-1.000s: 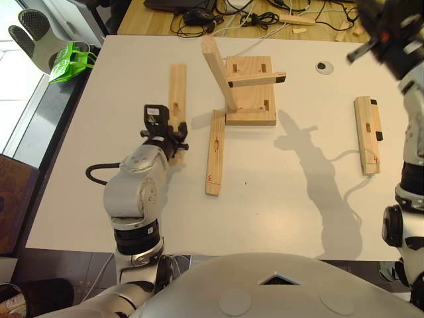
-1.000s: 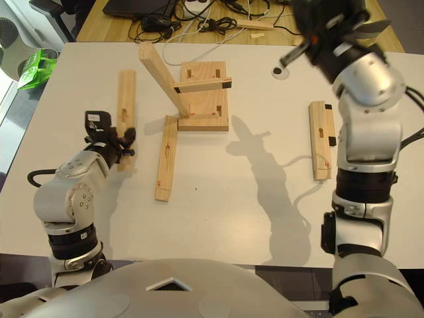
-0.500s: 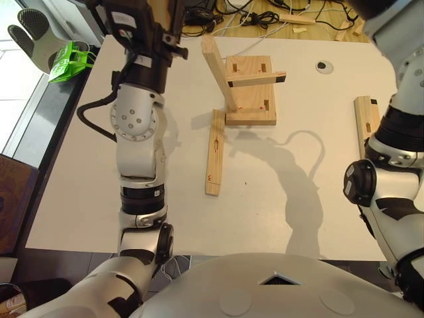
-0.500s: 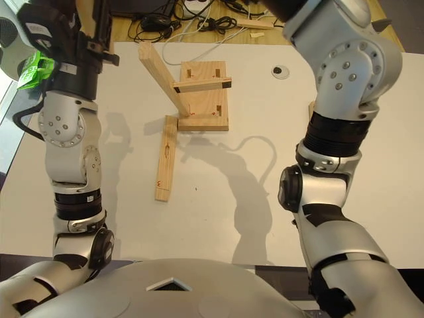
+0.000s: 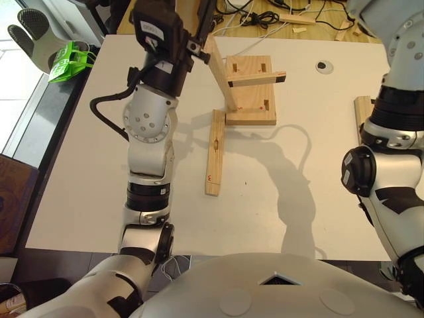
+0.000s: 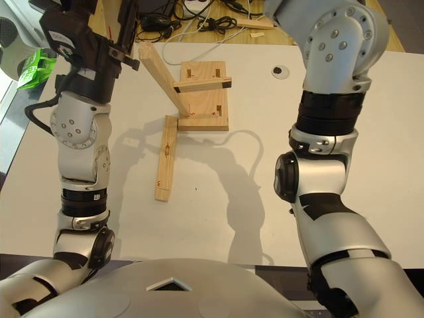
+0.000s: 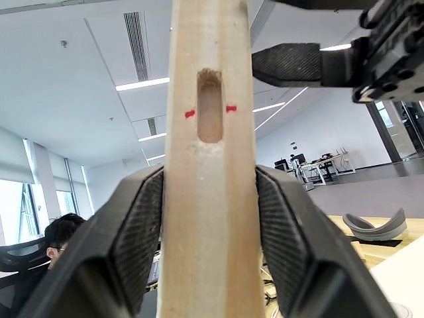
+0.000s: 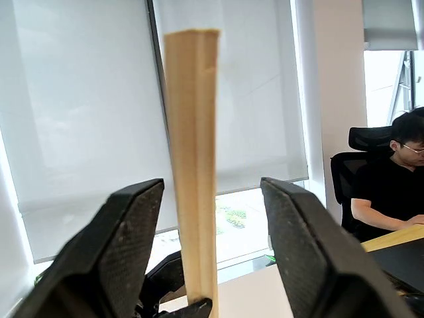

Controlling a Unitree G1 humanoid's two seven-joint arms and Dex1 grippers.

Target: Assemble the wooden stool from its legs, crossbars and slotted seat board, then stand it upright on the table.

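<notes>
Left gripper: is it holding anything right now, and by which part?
Yes: the left gripper clamps a wooden leg by its two side edges, close to its red-marked slot.

Bright, even overhead light floods the white surface point(image 5: 86, 165), and the shadows lying on it stay grey and soft-edged. Daylight spills in at the robot's far left. Up at the left pincer point(image 7: 211, 179), ceiling strip lights point(image 7: 142, 84) glare behind the evenly lit wooden leg point(image 7: 212, 278), its dark pads catching little light. On the right wrist, a glowing window blind point(image 8: 79, 99) backlights the wooden piece point(image 8: 192, 132).
</notes>
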